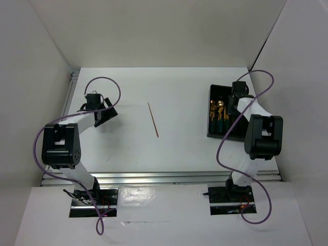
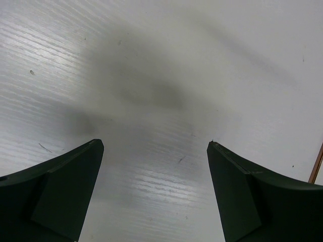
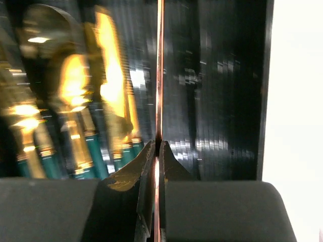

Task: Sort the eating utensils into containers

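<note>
The black divided tray (image 1: pixel 214 95) sits at the right of the table. Several gold utensils with teal handles (image 1: pixel 219 114) lie in its left compartments; they also show in the right wrist view (image 3: pixel 75 85). My right gripper (image 1: pixel 237 102) hangs over the tray, shut on a thin gold-brown chopstick (image 3: pixel 160 70) that runs straight ahead over the tray's bare right compartment (image 3: pixel 222 91). A second chopstick (image 1: pixel 153 119) lies on the table's middle; its edge shows in the left wrist view (image 2: pixel 317 164). My left gripper (image 1: pixel 106 111) is open and empty, low over bare table (image 2: pixel 156 143).
White walls close in the table on the left, back and right. A metal rail (image 1: pixel 154 177) runs along the near edge. Purple cables (image 1: pixel 110 82) loop over both arms.
</note>
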Robot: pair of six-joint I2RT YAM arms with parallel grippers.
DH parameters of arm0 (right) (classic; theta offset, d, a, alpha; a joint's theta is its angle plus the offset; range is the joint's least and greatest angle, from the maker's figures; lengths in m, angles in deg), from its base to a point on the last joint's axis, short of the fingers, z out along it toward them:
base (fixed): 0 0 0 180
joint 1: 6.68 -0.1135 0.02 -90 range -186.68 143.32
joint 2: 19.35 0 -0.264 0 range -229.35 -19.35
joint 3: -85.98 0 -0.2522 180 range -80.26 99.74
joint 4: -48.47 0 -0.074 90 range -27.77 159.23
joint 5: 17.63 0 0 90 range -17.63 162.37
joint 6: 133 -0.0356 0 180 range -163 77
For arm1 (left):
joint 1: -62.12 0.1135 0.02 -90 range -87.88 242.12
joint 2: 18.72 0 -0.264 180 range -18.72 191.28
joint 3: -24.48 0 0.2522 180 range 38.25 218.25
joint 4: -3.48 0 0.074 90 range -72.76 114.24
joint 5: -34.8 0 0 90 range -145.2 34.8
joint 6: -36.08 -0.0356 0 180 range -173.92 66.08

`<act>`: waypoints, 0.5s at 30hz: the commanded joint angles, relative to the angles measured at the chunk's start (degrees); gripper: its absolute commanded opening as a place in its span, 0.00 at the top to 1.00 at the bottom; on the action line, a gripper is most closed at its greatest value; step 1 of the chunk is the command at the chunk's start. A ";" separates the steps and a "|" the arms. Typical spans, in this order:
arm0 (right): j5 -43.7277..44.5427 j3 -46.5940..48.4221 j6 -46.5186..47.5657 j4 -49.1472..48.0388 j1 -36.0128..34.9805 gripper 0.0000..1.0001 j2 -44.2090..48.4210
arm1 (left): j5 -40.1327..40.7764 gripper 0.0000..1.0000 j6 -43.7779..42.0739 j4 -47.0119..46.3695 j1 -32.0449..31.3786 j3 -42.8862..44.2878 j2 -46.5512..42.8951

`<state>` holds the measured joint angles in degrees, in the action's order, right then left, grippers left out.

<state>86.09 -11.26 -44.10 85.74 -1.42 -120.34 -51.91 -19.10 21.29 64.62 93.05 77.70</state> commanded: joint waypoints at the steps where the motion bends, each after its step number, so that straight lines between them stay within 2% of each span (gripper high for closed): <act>1: 3.51 1.23 1.89 1.28 0.63 0.92 -0.96 | 1.98 0.01 -1.08 -1.50 0.31 0.13 -2.20; 10: 3.07 -0.96 3.65 -0.13 0.63 0.87 2.20 | 1.28 0.01 -1.08 -1.51 0.31 0.56 -1.50; 15: 6.40 0.09 3.65 1.62 0.63 0.87 -1.39 | 0.75 0.01 -1.08 -1.51 0.31 0.56 -0.97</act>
<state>89.19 -11.40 -41.46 86.37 -0.52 -121.06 -51.36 -19.27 21.05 64.62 92.88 77.42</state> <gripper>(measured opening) 0.134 0.992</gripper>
